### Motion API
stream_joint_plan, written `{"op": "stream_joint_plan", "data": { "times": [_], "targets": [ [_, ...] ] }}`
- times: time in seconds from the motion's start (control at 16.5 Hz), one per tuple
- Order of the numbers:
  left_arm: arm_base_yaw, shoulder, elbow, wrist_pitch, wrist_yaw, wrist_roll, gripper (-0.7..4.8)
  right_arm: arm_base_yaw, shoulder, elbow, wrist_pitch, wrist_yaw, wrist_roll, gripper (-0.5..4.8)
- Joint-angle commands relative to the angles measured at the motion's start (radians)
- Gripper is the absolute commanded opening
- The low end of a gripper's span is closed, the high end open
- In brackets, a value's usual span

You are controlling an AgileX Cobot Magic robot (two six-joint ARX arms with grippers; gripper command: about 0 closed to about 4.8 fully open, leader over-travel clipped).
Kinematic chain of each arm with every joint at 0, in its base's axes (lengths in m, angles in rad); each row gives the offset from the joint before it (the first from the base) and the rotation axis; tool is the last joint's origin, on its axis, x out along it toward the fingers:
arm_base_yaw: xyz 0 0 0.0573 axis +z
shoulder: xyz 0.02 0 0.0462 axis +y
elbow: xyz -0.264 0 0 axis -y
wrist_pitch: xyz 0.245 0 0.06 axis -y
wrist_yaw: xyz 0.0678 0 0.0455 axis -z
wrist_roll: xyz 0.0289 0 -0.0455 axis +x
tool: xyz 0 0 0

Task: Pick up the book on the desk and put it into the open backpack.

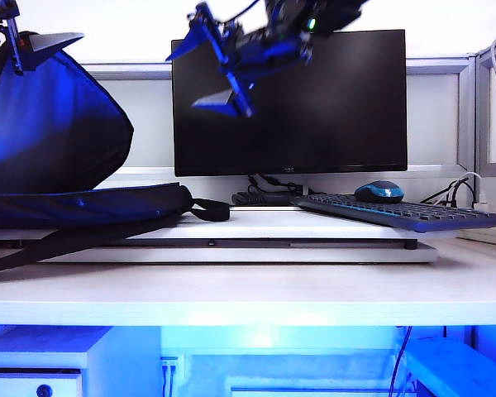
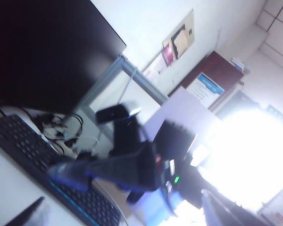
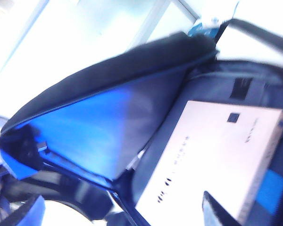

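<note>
Pink-cream book inside backpack, both end effectors open (raised).

office: monitor, keyboard, partitions

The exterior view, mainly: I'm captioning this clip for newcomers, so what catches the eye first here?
The big dark backpack gapes open on the left of the desk; the right wrist view shows the pale book lying inside it. The right gripper hangs open in front of the black monitor. The left gripper, jaws apart, is at the backpack's top edge.
</note>
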Motion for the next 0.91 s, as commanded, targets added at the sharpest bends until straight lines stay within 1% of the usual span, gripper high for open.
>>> {"op": "stream_joint_plan", "data": {
  "times": [0.06, 0.18, 0.3, 0.43, 0.55, 0.67, 0.79, 0.85, 0.91],
  "targets": [
    [-0.042, -0.074, 0.009, 0.051, 0.056, 0.013, 4.25, -0.016, -0.047, 0.006, -0.061, 0.025, -0.089, 4.17],
    [-0.084, -0.121, 0.010, 0.076, 0.056, 0.005, 4.25, -0.026, -0.056, 0.007, -0.076, 0.023, -0.091, 4.17],
    [-0.097, -0.169, 0.010, 0.079, 0.056, 0.018, 4.25, -0.034, -0.070, 0.008, -0.108, 0.029, -0.140, 4.17],
    [-0.093, -0.213, 0.010, 0.077, 0.061, 0.045, 4.23, -0.039, -0.108, 0.008, -0.195, 0.076, -0.240, 4.17],
    [-0.054, -0.234, 0.010, 0.072, 0.072, 0.069, 3.98, -0.047, -0.160, 0.008, -0.287, 0.158, -0.341, 4.17],
    [-0.018, -0.248, 0.010, 0.071, 0.085, 0.081, 3.94, -0.066, -0.220, 0.008, -0.358, 0.211, -0.397, 4.06],
    [0.035, -0.271, 0.010, 0.069, 0.087, 0.085, 3.94, -0.097, -0.284, 0.008, -0.407, 0.210, -0.408, 3.88],
    [0.080, -0.303, 0.010, 0.027, 0.081, 0.098, 3.92, -0.126, -0.340, 0.008, -0.444, 0.227, -0.421, 3.88],
    [0.090, -0.316, 0.010, -0.011, 0.079, 0.121, 3.77, -0.134, -0.359, 0.008, -0.457, 0.242, -0.430, 3.88]
  ]
}}
